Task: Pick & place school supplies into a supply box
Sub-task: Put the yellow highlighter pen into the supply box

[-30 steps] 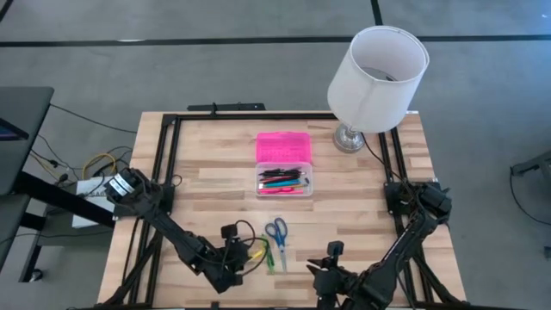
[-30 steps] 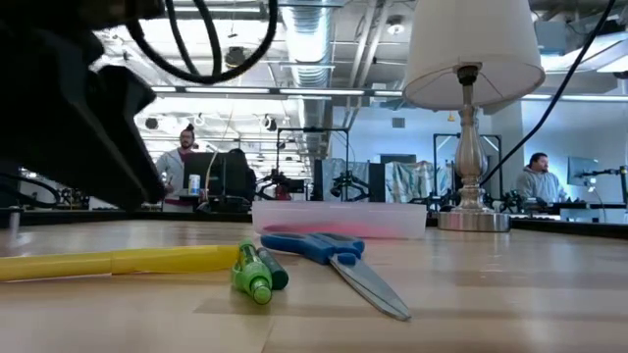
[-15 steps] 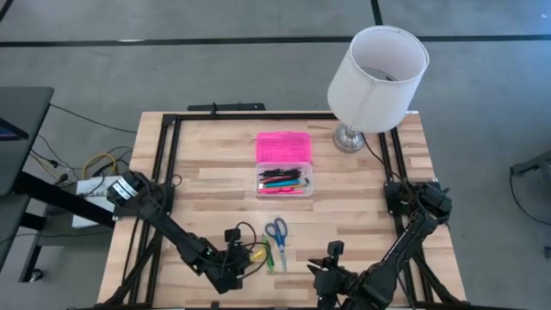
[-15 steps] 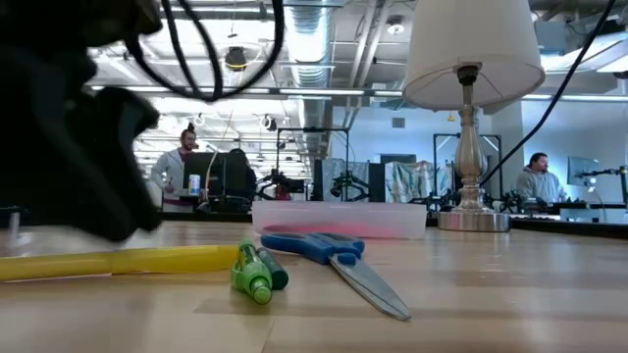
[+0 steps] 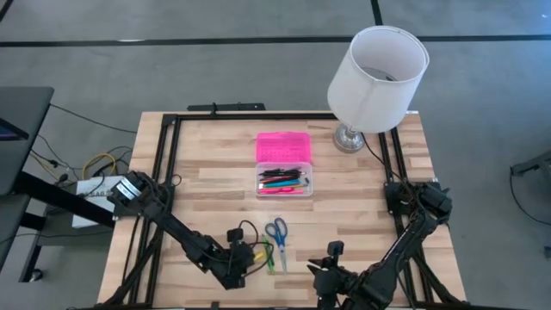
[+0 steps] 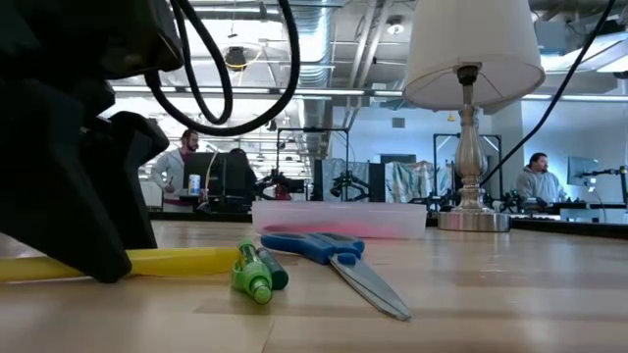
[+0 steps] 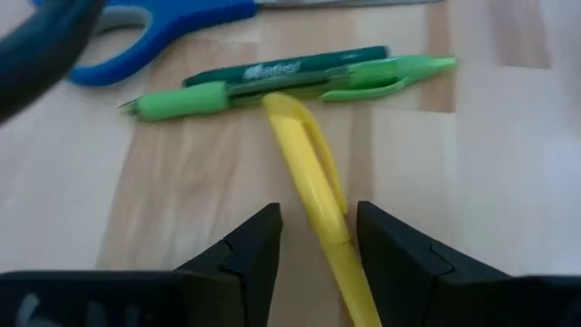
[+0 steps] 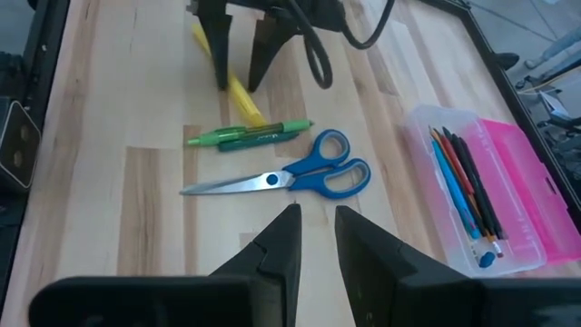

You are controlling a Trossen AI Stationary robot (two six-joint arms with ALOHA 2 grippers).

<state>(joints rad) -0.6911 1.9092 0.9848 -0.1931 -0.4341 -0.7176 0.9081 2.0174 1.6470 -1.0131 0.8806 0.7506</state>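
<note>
A butcher-block table (image 5: 215, 185) is filling the high view, with a white-shaded lamp (image 5: 377, 73) standing at its 1 o'clock corner. Near the table's centre the supply box (image 5: 284, 179) is lying open, its pink lid (image 5: 283, 147) folded back toward 12 o'clock and its clear base holding a bundle of pencils and pens (image 5: 282, 179) in red, blue, black and green.

The left arm is reaching in from 9 o'clock, and the left gripper (image 7: 316, 238) is sitting low over the boards toward 6 o'clock. Its fingers (image 7: 254, 247) are standing slightly spread, one on either side of a yellow pen (image 7: 313, 195) that is lying flat on the wood; the fingers are flanking the barrel closely without visibly pressing on it. In the low view the same gripper (image 6: 83, 221) is resting its tips at the tabletop over the yellow barrel.

Just beyond the yellow pen's far end, a green pen (image 7: 300, 77) and a darker green marker (image 7: 290, 66) are lying side by side, touching; white lettering is running along the marker but cannot be read. Blue-handled scissors (image 8: 286, 177) are lying closed just beside them, at 3 o'clock from the pens in the high view.

The right gripper (image 8: 313, 241) is waiting at the table's 6 o'clock edge, its fingers parted narrowly and holding nothing.
</note>
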